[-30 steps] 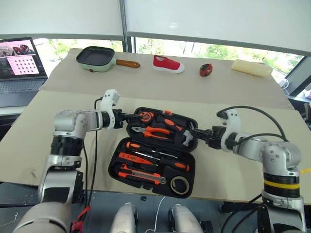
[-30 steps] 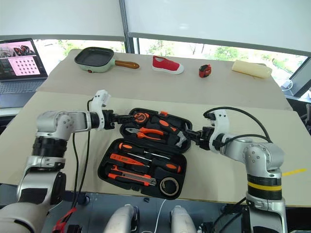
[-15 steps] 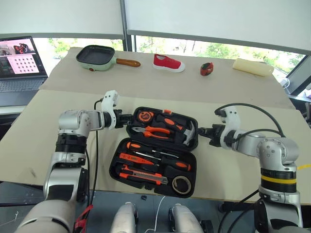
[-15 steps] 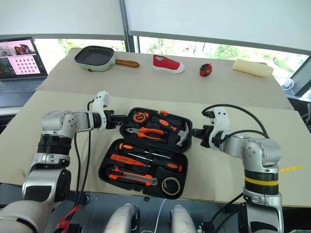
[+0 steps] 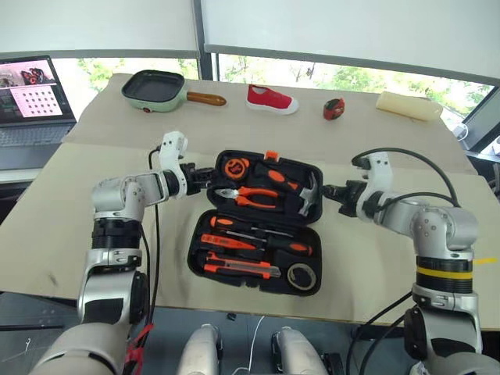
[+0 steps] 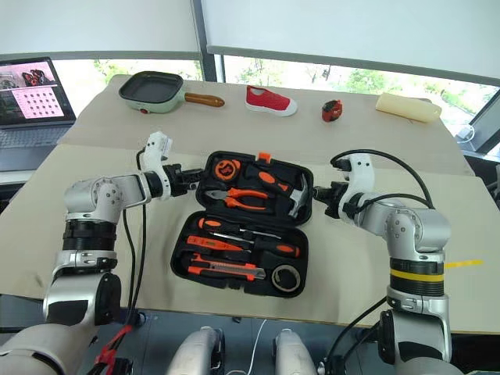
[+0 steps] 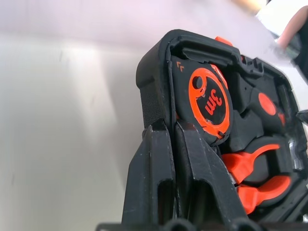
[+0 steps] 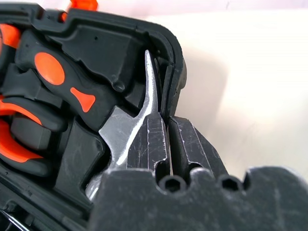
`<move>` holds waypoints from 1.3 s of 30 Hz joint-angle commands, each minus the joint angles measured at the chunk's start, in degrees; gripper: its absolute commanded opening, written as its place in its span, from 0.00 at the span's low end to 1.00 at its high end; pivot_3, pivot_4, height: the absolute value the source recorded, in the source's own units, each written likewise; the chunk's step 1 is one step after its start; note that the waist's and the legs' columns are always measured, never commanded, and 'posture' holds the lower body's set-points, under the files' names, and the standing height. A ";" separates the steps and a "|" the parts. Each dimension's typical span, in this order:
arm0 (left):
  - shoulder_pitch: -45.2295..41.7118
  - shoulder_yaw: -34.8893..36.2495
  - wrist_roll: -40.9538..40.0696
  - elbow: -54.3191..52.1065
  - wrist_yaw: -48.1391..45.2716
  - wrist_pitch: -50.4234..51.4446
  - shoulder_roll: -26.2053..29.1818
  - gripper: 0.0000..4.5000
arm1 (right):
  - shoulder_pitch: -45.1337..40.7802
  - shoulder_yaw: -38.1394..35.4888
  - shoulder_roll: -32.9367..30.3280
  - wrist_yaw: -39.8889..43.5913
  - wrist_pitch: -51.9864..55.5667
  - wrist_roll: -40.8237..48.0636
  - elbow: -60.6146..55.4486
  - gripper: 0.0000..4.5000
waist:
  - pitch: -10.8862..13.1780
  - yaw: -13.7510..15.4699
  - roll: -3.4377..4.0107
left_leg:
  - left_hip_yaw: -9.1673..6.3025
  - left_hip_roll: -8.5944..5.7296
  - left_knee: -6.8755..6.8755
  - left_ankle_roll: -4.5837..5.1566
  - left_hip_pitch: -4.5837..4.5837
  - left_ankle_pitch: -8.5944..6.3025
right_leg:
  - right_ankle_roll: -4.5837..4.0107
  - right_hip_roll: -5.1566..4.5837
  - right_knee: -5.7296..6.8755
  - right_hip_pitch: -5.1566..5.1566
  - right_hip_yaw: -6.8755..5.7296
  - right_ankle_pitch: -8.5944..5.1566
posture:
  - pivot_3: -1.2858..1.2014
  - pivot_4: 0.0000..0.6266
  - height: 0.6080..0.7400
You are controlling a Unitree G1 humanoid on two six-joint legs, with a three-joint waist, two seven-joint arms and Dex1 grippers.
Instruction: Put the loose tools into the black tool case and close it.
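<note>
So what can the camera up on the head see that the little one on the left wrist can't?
The left eye view alone takes in the whole open black tool case, with the screwdrivers, utility knife and tape roll in its near half, plus the green pan, red shoe and laptop.

The left wrist view alone shows the left end effector pinching the lid's edge.

Both show the tape measure and pliers.

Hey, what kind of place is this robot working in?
Probably a robot test lab or office: a paper-covered table by big windows, an open laptop, and unrelated props like a red shoe and green pan.
</note>
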 commanded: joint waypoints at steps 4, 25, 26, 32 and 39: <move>8.71 -3.43 -0.99 -14.90 -5.85 -9.76 0.17 0.00 | 4.80 0.35 -1.44 7.57 -8.98 -0.41 -12.35 0.00 | 0.00 -0.03 0.02 | 0.01 0.03 -0.04 0.00 -0.03 -0.01 | 0.00 0.00 0.06 -0.02 -0.02 0.00 | 0.52 0.24 1.00; 25.33 -2.03 5.77 -34.45 0.85 -23.30 2.97 0.00 | 26.46 5.50 -5.94 17.61 -40.81 -18.30 -29.09 0.00 | 0.01 -0.08 0.03 | -0.02 0.03 0.01 -0.01 0.14 0.00 | 0.00 0.01 0.02 0.08 -0.02 0.00 | 0.52 0.24 1.00; 26.15 -1.82 6.24 -35.22 1.06 -23.95 3.35 0.00 | 27.42 5.38 -6.06 17.82 -42.04 -18.99 -29.37 0.00 | 0.01 -0.09 0.03 | -0.03 0.03 0.01 -0.01 0.16 0.00 | 0.00 0.01 0.02 0.09 -0.01 -0.01 | 0.52 0.24 1.00; 29.63 -0.61 5.64 -37.88 1.97 -22.91 4.37 0.00 | 31.02 4.03 -5.91 18.60 -41.71 -17.31 -32.02 0.00 | 0.01 -0.03 0.03 | -0.03 0.04 0.00 -0.01 0.32 0.00 | 0.00 0.02 0.03 0.23 0.00 -0.01 | 0.52 0.24 1.00; 29.57 1.19 2.62 -38.01 3.08 -19.80 4.12 0.00 | 29.21 1.99 -5.54 17.17 -34.10 -10.59 -35.05 0.00 | 0.01 -0.10 0.03 | -0.07 0.05 0.01 -0.01 0.37 0.00 | -0.01 0.03 0.08 0.23 0.04 -0.01 | 0.52 0.24 1.00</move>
